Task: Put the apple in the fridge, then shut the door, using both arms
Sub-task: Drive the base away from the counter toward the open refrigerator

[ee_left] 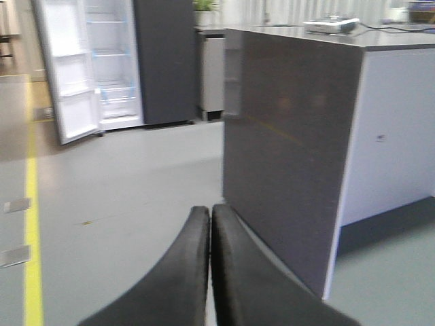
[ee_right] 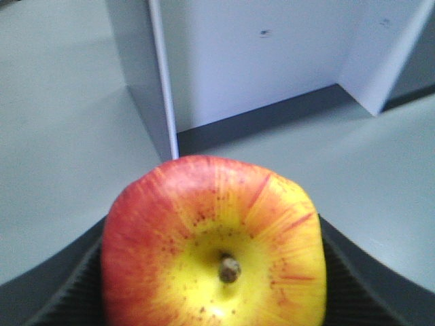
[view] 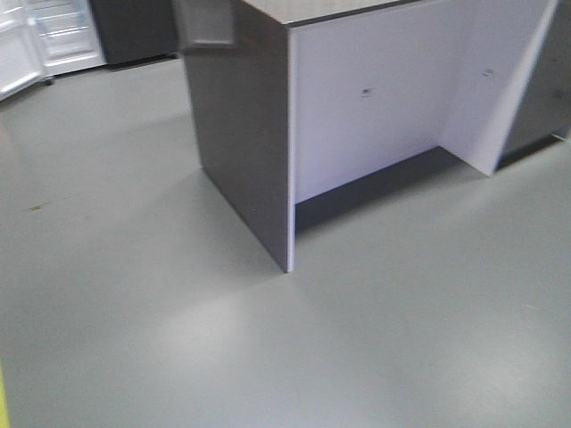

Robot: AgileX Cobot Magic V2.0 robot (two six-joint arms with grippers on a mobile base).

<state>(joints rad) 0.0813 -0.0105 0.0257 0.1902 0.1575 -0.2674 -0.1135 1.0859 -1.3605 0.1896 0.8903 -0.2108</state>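
The red apple (ee_right: 214, 244) with a yellow patch round its stem fills the lower part of the right wrist view. My right gripper (ee_right: 212, 227) is shut on it, one dark ribbed finger (ee_right: 61, 292) on each side. In the left wrist view my left gripper (ee_left: 211, 217) is shut with nothing in it, its two dark fingertips touching. Far ahead at the left stands the dark grey fridge (ee_left: 163, 61), its white shelved inside (ee_left: 112, 61) showing. Its door (ee_left: 68, 75) is swung open to the left. The front view shows the open fridge (view: 53, 36) at the top left; neither gripper shows there.
A counter island (view: 241, 134) with a dark grey side and white panels stands close ahead on the right, with a flat appliance (ee_left: 331, 24) on top. A yellow floor line (ee_left: 30, 224) runs along the left. A grey cabinet (ee_left: 212, 71) stands beside the fridge.
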